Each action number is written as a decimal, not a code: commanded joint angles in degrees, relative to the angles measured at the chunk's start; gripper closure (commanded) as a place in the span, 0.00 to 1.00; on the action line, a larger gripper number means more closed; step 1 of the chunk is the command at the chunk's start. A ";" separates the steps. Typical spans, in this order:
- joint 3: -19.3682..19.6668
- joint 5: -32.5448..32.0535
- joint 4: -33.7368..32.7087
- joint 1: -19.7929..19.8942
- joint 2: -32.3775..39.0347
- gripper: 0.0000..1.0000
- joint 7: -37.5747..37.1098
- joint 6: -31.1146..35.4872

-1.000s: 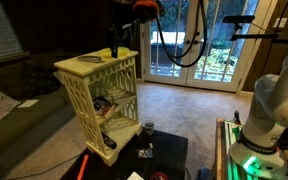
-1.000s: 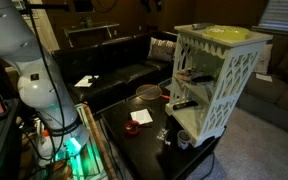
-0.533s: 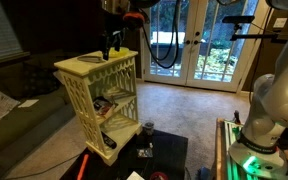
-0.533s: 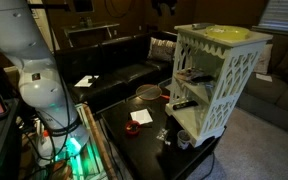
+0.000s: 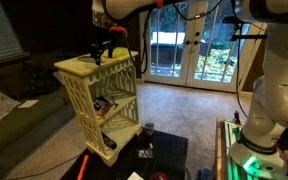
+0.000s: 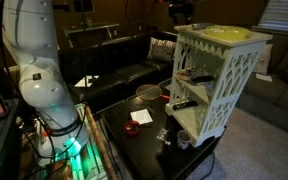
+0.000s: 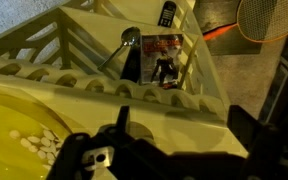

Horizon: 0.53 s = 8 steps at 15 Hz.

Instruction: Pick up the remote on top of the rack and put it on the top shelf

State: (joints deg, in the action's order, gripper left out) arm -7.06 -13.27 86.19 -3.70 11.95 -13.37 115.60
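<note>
Over the rack (image 5: pixel 76 95) in an exterior view, the claw (image 5: pixel 102 48) hung just above the top slab. A sec before, it was higher & beyond the rack's far edge, so the approach looked nearly done & a grasp was prob. next. The arm reached in from high up, wrist turned down. The remote (image 5: pixel 89 60) lay flat on the slab, just below & beside the claw, untouched. The top shelf (image 5: pixel 119 92) sat under the slab, w/ dark bits already on it.

Above the rack's far upper corner in an exterior view, the claw (image 6: pixel 181 12) showed as a dark shape that had shifted closer to the rack. The yellow-green dish (image 6: pixel 227 34) sat on the slab. The remote could be made out there.

On the rack top in the wrist view, the claw (image 7: pixel 184 125) was spread wide, nothing btwn its fingers (image 7: pixel 122 118). The dish lay at one side. A black remote (image 7: pixel 167 12) & spoon (image 7: pixel 129 40) lay lower, past the rack's edge. The pale remote wasn't clearly visible.
</note>
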 commanded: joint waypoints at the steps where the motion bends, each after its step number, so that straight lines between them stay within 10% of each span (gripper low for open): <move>1: 1.48 0.50 0.63 -1.54 -1.15 0.00 0.31 0.15; 8: 3.21 8.10 -2.33 0.17 0.21 0.00 0.74 1.78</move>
State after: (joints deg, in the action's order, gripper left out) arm -4.91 -9.15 85.81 -3.97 11.32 -13.46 116.88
